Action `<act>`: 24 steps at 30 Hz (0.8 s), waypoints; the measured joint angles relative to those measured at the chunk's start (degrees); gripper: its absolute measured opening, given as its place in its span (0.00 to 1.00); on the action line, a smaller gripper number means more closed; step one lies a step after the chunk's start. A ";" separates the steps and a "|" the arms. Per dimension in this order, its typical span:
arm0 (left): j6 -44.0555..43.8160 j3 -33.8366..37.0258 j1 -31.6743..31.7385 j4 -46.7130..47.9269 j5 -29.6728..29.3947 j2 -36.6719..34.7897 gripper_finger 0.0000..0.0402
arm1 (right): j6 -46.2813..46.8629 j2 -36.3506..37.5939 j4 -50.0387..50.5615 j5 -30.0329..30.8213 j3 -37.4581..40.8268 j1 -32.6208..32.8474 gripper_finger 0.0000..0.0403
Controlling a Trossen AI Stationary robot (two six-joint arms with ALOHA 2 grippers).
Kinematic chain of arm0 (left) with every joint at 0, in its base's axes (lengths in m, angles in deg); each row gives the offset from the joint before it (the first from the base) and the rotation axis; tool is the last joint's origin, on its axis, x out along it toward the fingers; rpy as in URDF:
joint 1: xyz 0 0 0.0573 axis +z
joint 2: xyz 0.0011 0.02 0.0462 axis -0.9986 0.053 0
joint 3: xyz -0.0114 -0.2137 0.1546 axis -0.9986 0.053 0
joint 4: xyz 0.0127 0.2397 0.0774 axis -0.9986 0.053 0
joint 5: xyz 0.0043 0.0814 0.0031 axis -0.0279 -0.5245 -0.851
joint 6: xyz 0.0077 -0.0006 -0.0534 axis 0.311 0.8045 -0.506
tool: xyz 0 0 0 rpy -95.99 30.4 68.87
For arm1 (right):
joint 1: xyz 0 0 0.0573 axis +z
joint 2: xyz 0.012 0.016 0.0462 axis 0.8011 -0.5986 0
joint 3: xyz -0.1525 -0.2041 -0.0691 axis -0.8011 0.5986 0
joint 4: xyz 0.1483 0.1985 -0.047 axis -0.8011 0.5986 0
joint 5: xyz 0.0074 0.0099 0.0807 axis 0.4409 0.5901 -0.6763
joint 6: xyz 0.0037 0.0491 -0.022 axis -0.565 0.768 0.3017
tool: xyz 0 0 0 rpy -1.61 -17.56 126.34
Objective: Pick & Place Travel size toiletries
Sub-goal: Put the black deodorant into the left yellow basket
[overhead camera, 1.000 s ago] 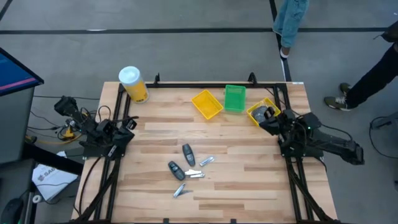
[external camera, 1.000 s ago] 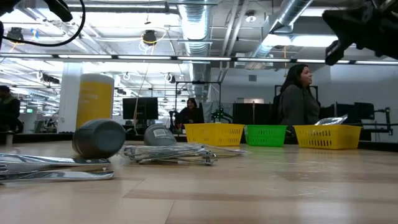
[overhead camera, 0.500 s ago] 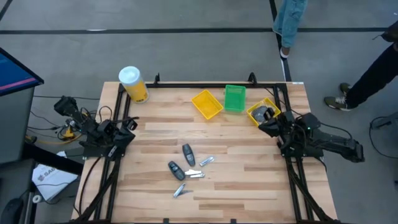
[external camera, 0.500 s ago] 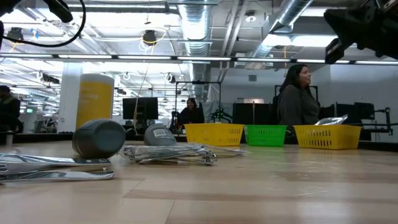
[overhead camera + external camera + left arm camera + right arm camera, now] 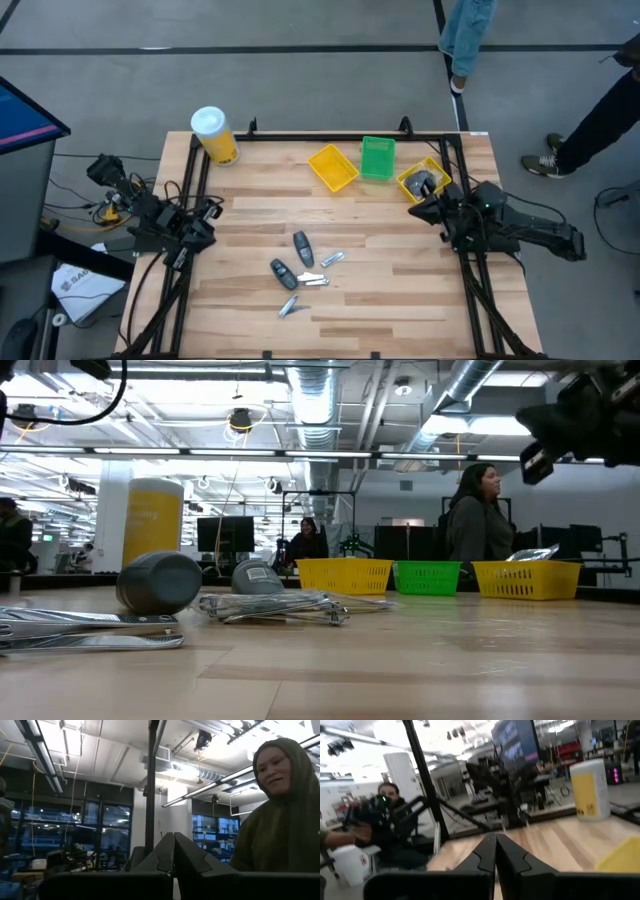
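The toiletries lie loose at the table's middle: two dark grey oblong pieces [image 5: 301, 247] [image 5: 283, 273] and three silver clippers [image 5: 331, 259] [image 5: 312, 280] [image 5: 291, 306]. The low view shows a grey piece [image 5: 160, 582] and clippers [image 5: 275, 606] flat on the wood. More small items sit in the right yellow tray [image 5: 422, 181]. My left gripper [image 5: 206, 214] hovers at the table's left edge, its fingers [image 5: 187, 857] shut on nothing. My right gripper [image 5: 420, 209] hangs just near of the right yellow tray, also shut and empty [image 5: 495, 851].
A second yellow tray [image 5: 332, 167] and a green tray [image 5: 377, 158] stand along the far edge. A yellow canister with a white lid [image 5: 213, 135] stands at the far left corner. People stand beyond the table [image 5: 480, 520]. Bare wood lies between the toiletries and both arms.
My right gripper has sunk a little, staying by the right yellow tray. My left gripper has shifted slightly toward the near edge. The toiletries have stayed where they were.
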 joint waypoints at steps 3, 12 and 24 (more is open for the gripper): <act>1.07 0.00 0.00 -0.08 -0.08 0.00 0.00 | -0.98 -0.04 4.58 0.04 0.00 0.00 0.00; -1.20 0.00 0.00 -14.72 -0.46 0.02 0.00 | -2.49 -0.17 3.72 0.28 0.00 0.00 0.00; 6.80 -14.47 0.11 -16.98 -1.05 6.65 0.00 | 2.34 -0.10 4.44 0.57 0.02 -0.28 0.00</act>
